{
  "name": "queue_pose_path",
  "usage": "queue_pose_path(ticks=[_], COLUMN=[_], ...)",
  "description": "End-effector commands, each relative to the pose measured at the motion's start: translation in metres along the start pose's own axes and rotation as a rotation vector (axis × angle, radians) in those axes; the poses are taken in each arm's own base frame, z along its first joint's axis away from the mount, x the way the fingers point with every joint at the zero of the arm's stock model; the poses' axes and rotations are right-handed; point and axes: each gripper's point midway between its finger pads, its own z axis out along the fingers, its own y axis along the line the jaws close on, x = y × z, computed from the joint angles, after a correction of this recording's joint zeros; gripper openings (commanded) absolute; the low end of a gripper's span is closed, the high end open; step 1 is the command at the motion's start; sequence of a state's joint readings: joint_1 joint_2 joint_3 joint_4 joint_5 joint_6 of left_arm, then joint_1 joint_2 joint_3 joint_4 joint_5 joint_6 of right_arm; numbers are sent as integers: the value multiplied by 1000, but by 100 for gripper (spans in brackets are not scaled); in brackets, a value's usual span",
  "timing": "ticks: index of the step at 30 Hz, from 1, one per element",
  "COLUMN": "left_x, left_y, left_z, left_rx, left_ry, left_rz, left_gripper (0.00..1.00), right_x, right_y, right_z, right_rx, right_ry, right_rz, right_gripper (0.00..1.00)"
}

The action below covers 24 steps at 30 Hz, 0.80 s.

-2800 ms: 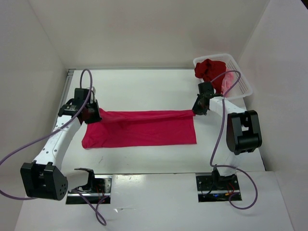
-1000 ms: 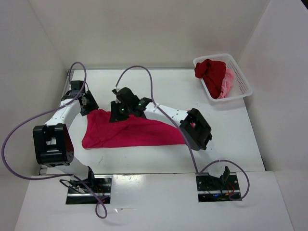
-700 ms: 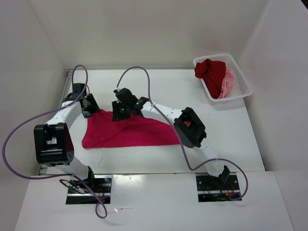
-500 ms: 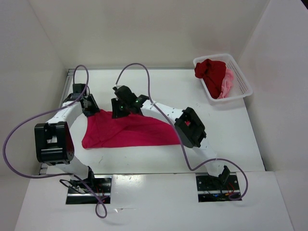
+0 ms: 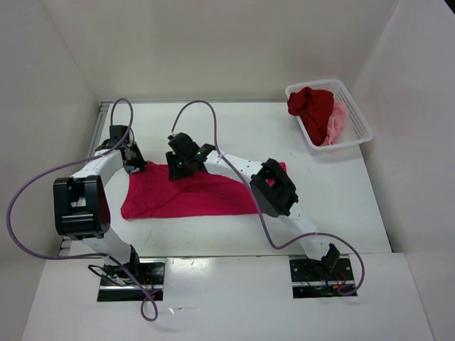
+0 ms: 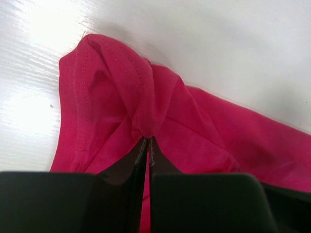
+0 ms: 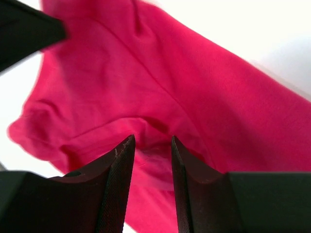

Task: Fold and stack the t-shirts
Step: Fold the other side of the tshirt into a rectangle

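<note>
Left gripper (image 6: 148, 141) is pinched tight on a bunched fold at the corner of the crimson-pink shirt (image 6: 209, 131), with cloth squeezed between the closed fingertips and a stitched hem curling just above them. Right gripper (image 7: 150, 145) has its jaws parted with a clear gap. It sits low over the same shirt, and a soft ridge of cloth shows between the tips, not clamped. From overhead, the shirt lies mostly flat on the left-centre of the desk (image 5: 242, 131). The left gripper is at the shirt's far left corner, the right gripper is on the far edge a bit to the right, and the right arm reaches across the cloth. Dark red shirt (image 5: 311, 105) and light pink shirt (image 5: 336, 125) are crumpled together in the white basket (image 5: 361, 121) at the far right corner, well apart from both grippers.
</note>
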<state>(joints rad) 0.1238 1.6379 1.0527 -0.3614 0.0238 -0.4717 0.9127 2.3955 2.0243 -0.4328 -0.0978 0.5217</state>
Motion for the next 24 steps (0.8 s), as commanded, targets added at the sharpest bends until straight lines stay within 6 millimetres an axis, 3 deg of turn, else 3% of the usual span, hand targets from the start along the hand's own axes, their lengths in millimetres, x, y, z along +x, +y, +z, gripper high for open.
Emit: queue_pose_path(ticks=[1, 6, 10, 11, 13, 15, 16, 18, 19, 21, 24], left_x=[-13, -6, -3, -1, -5, -3, -6, -3, -1, -3, 1], left_y=[0, 8, 12, 12, 13, 13, 14, 15, 16, 17, 25], left_z=[-17, -23, -24, -25, -29, -35, -37, -40, -40, -45, -47], left_rx=[-2, -30, -45, -48, -53, -57, -62, -69, -72, -83, -121], left_ry=[-57, -45, -39, -31, -43, -32, -45, -28, -19, -23, -5], left_rz=[17, 39, 48, 47, 58, 69, 69, 69, 68, 78, 87], left_gripper=[8, 7, 6, 6, 4, 4, 4, 4, 4, 4, 4], right_x=[-9, -15, -16, -22, -13, -24, -12, -13, 1, 9, 41], right_y=[4, 8, 9, 13, 8, 16, 8, 11, 5, 7, -8], right_z=[3, 2, 0, -6, -12, -35, -35, -53, -54, -67, -69], right_rx=[-2, -8, -7, -16, -5, -20, -9, -17, -12, -28, -17], right_ry=[-8, -18, -17, -31, -13, -58, -41, -52, -18, -1, 59], right_rz=[-18, -19, -19, -20, -18, -22, -21, -13, -10, -9, 15], right_gripper=[41, 35, 16, 14, 11, 9, 9, 9, 8, 8, 9])
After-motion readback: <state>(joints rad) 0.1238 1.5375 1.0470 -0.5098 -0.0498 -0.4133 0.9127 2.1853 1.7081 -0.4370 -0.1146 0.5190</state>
